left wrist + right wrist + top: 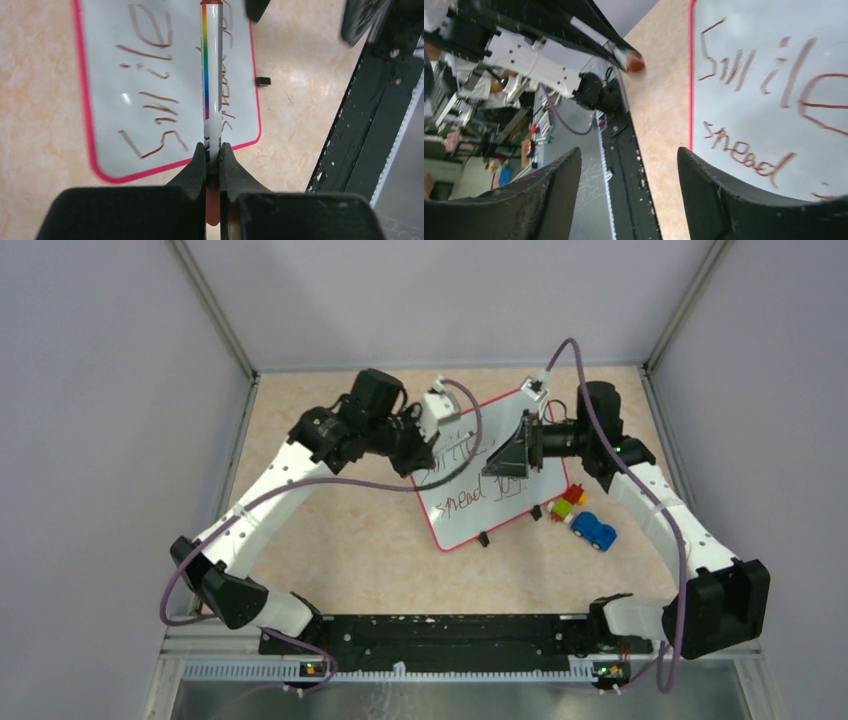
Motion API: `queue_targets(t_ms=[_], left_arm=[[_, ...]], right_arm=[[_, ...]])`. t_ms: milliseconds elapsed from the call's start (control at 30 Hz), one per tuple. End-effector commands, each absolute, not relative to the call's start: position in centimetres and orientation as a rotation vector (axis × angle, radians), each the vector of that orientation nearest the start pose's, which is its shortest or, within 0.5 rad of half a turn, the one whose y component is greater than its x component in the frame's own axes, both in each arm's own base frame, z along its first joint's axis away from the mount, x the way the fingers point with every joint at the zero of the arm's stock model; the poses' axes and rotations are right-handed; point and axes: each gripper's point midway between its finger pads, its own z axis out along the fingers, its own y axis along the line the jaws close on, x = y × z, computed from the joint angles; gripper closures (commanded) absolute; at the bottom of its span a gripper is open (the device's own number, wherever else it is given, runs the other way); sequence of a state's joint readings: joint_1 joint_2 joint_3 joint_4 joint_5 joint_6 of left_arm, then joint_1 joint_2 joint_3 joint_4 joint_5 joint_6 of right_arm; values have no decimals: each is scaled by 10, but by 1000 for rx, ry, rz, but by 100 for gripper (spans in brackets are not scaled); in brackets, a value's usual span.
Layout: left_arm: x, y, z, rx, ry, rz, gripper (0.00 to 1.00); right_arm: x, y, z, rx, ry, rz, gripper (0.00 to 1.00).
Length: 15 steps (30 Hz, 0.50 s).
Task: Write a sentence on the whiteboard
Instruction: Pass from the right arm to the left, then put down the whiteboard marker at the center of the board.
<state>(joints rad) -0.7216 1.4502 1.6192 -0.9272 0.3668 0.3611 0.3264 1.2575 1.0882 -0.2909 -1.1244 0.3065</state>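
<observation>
The whiteboard (468,526) lies tilted on the table right of centre, with a red-pink rim and small black feet. The sentence (478,488) on it reads "Smile" above "spread joy" in thin brownish-red strokes, and my arms hide part of it. My left gripper (424,456) hovers over the board's left edge. In the left wrist view this gripper (213,152) is shut on a white marker (213,75) with a rainbow stripe, above the whiteboard (107,145) and the sentence (150,95). My right gripper (510,454) is above the board's middle. The right gripper (629,155) is open and holds nothing, beside the whiteboard (744,125) and the sentence (769,75).
A red, yellow and green toy block (568,502) and a blue toy car (594,530) lie just right of the board. The black base rail (440,635) runs along the near edge. Grey walls enclose the table on three sides.
</observation>
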Motion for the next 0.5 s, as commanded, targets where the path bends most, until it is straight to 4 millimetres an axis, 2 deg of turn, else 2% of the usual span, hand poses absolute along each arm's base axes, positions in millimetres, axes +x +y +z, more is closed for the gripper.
queue_targets(t_ms=[0, 100, 133, 233, 367, 467], left_arm=[[272, -261, 356, 1054, 1829, -776, 100], [304, -222, 375, 849, 1826, -708, 100], [317, -199, 377, 763, 1842, -668, 100], [343, -144, 365, 581, 1913, -607, 100], [363, -79, 316, 413, 2061, -516, 100], [365, -50, 264, 363, 2199, -463, 100]], right_arm=[[250, 223, 341, -740, 1750, 1442, 29], [261, 205, 347, -688, 1741, 1399, 27], [265, 199, 347, -668, 1742, 1388, 27], [272, 181, 346, -622, 1741, 1362, 27], [282, 158, 335, -571, 1764, 1300, 27], [286, 146, 323, -543, 1799, 1251, 26]])
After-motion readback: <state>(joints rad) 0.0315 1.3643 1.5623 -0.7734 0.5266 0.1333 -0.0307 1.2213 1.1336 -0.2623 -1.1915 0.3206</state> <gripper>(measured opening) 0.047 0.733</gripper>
